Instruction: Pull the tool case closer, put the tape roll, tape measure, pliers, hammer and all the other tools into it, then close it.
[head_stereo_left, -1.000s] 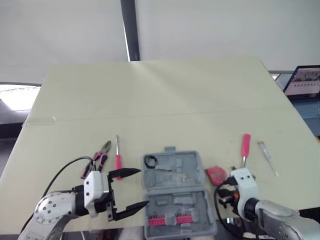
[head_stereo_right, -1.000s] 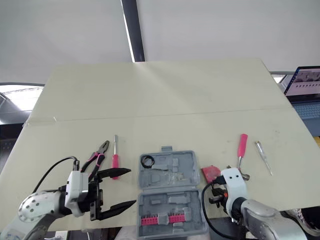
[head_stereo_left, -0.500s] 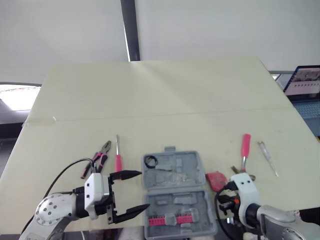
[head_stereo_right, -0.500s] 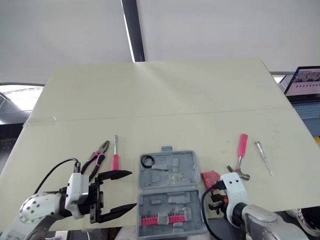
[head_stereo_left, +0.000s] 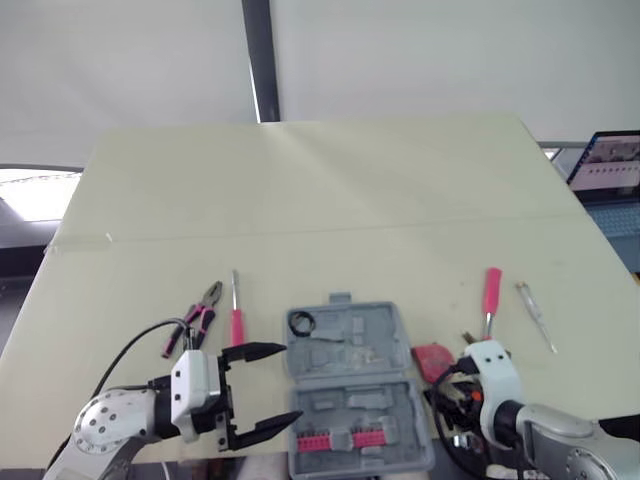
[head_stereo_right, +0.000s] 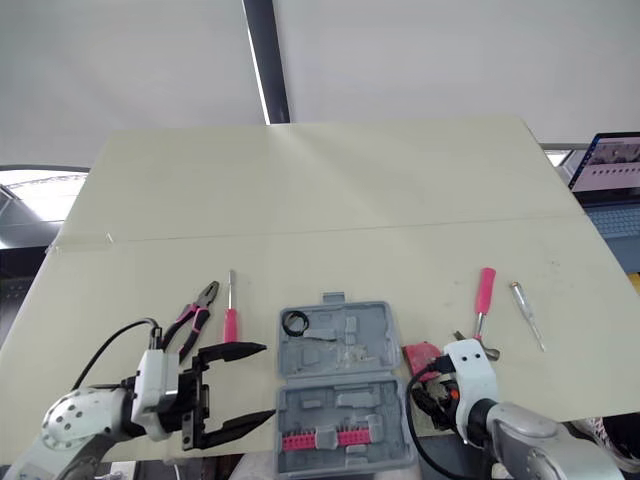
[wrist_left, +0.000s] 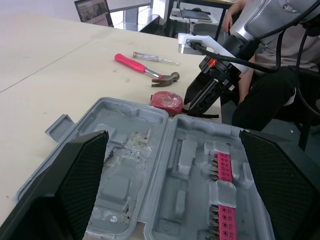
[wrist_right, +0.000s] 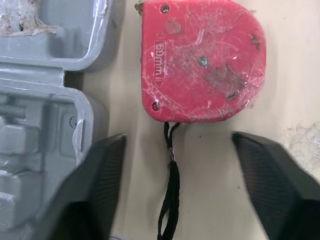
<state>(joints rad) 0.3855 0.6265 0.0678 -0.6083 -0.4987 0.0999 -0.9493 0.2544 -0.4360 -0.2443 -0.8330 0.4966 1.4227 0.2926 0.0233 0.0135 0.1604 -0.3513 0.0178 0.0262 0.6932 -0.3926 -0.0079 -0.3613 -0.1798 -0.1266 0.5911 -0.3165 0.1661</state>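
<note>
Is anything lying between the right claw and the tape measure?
Right wrist view: between the right claw and the tape measure lie only bare table and the measure's black strap, running between the open fingers.

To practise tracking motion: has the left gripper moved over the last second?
Yes, slightly. The left gripper has drawn back toward the near edge of the table, away from the pliers. The case beside it stayed put.
</note>
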